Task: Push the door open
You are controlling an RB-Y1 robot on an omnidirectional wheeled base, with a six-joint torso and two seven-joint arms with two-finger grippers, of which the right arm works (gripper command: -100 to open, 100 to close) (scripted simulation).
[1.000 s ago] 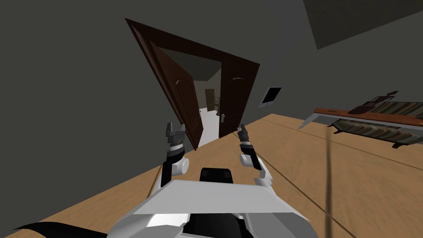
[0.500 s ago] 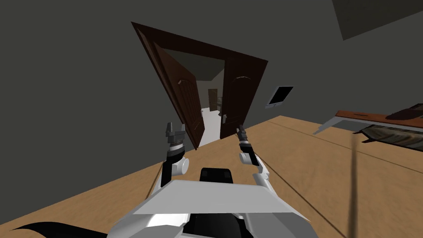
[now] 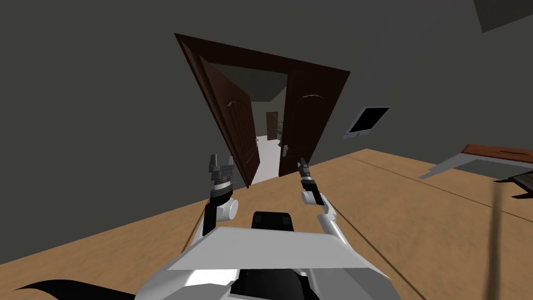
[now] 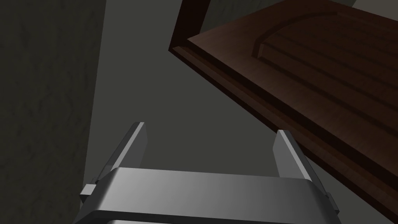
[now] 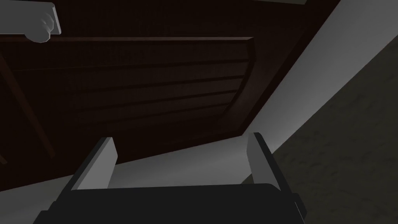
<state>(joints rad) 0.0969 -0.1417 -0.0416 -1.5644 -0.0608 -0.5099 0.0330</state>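
The dark brown double door (image 3: 291, 78) stands straight ahead in the grey wall (image 3: 104, 104). Its left leaf (image 3: 235, 125) is swung partly open (the right leaf (image 3: 308, 122) sits in the frame, a pale lever handle (image 3: 286, 150) at its inner edge). The left gripper (image 3: 220, 165) hovers near the ajar leaf, fingers spread wide, holding nothing. The right gripper (image 3: 302, 166) points at the right leaf's upper panel, close but apart, equally spread and empty. Through the gap lies a pale floor (image 3: 268, 156).
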